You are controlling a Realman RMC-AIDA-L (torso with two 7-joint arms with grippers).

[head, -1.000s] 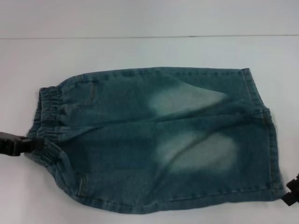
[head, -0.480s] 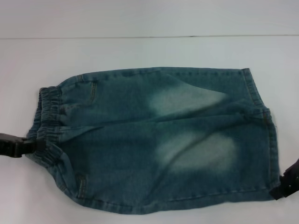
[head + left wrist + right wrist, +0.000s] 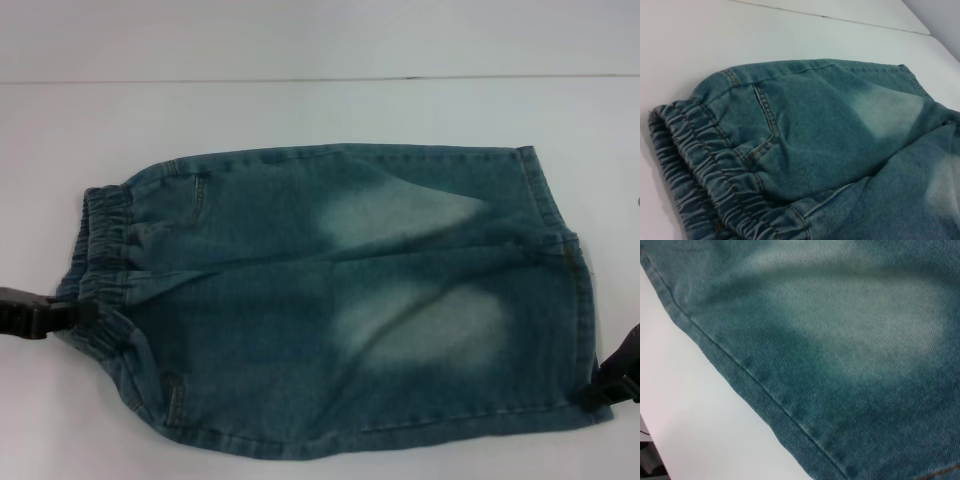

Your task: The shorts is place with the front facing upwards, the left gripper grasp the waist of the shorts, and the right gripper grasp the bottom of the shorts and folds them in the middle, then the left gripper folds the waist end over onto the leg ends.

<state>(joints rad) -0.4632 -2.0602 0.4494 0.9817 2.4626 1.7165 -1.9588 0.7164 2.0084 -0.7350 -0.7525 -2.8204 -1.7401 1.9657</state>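
Observation:
The blue denim shorts [image 3: 330, 300] lie flat on the white table, with the elastic waist [image 3: 100, 255] at the left and the leg ends [image 3: 565, 290] at the right. My left gripper [image 3: 78, 313] touches the near part of the waistband from the left. At the near right corner of the leg hem, my right gripper [image 3: 602, 386] meets the cloth's edge. The left wrist view shows the gathered waistband [image 3: 705, 175] and a pocket seam [image 3: 765, 120] close up. A hemmed edge of the shorts [image 3: 740, 370] fills the right wrist view.
The white table [image 3: 320, 110] stretches out behind the shorts, with a thin seam line [image 3: 300, 79] across the far side. Bare table [image 3: 690, 430] lies beside the hem in the right wrist view.
My right gripper has moved up and inward from the frame's lower right corner to the hem corner. The left gripper and the shorts have stayed nearly still.

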